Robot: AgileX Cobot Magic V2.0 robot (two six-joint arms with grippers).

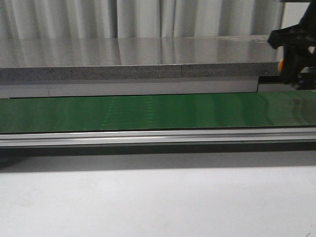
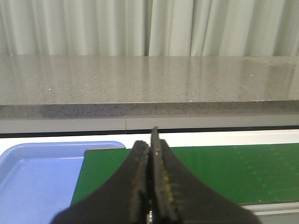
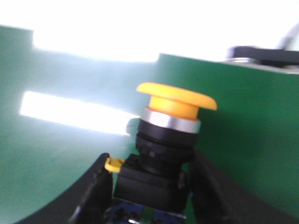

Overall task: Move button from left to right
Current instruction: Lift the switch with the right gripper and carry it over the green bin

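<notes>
The right hand holds the button, its 2 fingers pressed against the sides of the black boxy body, so the yellow-orange cap stands free above them and nothing bears on the part that presses down. Gripping the flat-sided body rather than the round cap is probably the steadier choice. In the right wrist view the button stands a little tilted over the green belt, with a small yellow tab showing beside one finger; whether its base touches the belt cannot be told.

In the front view the right hand sits at the far right end of the belt, partly cut by the picture's edge, with only a speck of orange visible against it. Judged from that, the button is already on the right side and what remains is setting it down.

The left hand has its fingers closed together on nothing, poised above the left end of the belt, just beside a blue tray.

The belt is bounded by a metal rail on the near side and a raised grey ledge behind it. The white table lies nearer than the rail. The belt's whole length left of the right hand is open.
</notes>
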